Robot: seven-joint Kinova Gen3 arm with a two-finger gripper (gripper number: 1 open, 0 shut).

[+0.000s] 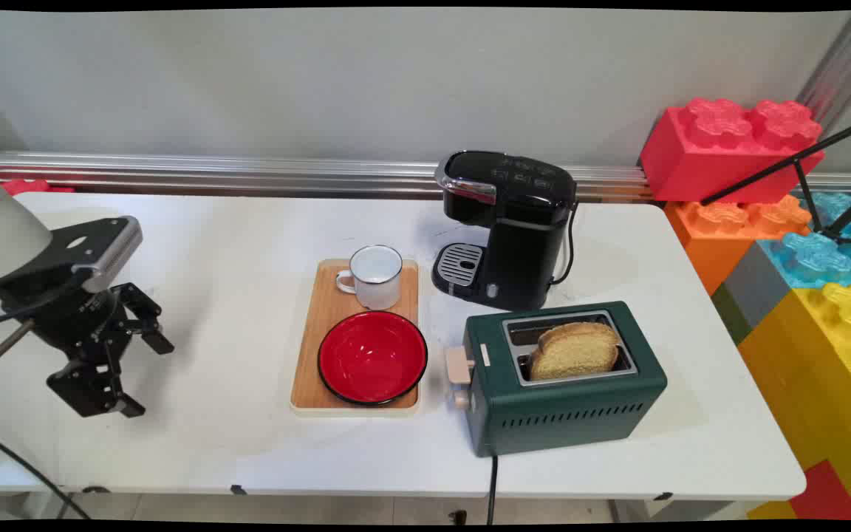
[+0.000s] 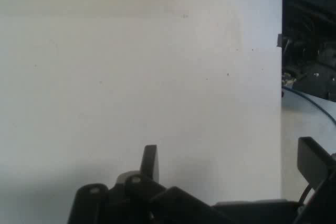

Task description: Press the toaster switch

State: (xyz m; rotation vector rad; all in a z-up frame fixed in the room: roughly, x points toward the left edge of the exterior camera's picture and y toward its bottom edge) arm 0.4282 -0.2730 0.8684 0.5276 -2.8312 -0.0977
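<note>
Black gripper [image 1: 146, 372] hangs wide open, empty, over bare table [image 1: 233, 414]; a low sweep could strike the wooden tray [image 1: 306, 380].

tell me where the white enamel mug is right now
In the main view, the white enamel mug stands on the far end of the wooden tray near the table's middle, just behind the red bowl and left of the black coffee machine.

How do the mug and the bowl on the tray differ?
The mug is white, taller and has a handle; the bowl is red, wider, shallower and has none. The mug stands at the tray's far end, the bowl at its near end. Both are upright, look empty and have dark rims.
</note>
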